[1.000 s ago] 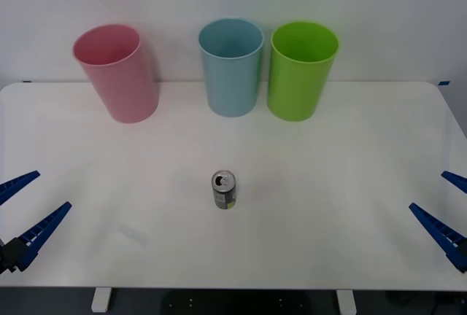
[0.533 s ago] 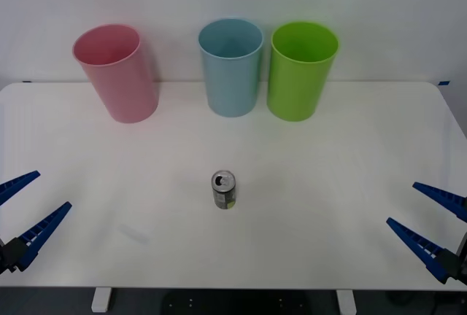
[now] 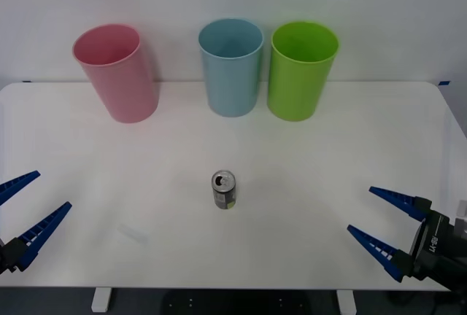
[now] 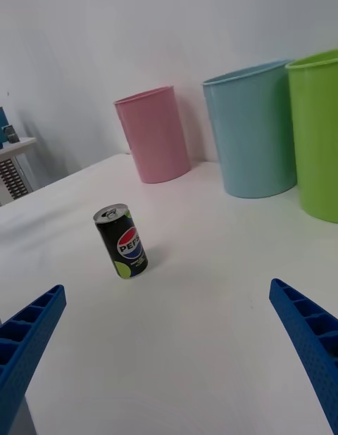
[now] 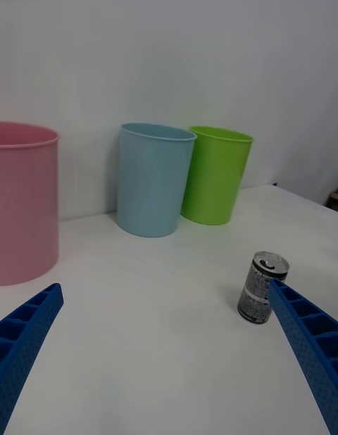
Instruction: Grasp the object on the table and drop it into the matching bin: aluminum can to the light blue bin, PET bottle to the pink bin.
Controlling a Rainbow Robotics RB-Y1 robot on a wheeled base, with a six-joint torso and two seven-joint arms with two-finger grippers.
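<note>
A small aluminum can (image 3: 224, 190) stands upright near the middle of the white table (image 3: 314, 154); its dark body with a yellow-green mark shows in the right wrist view (image 4: 122, 241). At the table's back stand the pink bin (image 3: 117, 73) and the light blue bin (image 3: 231, 67). My right gripper (image 3: 379, 230) is open over the table's front right, well to the right of the can. Over the table's front left, my left gripper (image 3: 22, 209) waits open.
A lime green bin (image 3: 300, 70) stands just right of the light blue bin, close beside it. A white wall rises behind the table. Wide bare tabletop surrounds the can on all sides.
My right gripper has moved left and inward from the table's right edge toward the can. The left gripper, the can and the bins have not moved.
</note>
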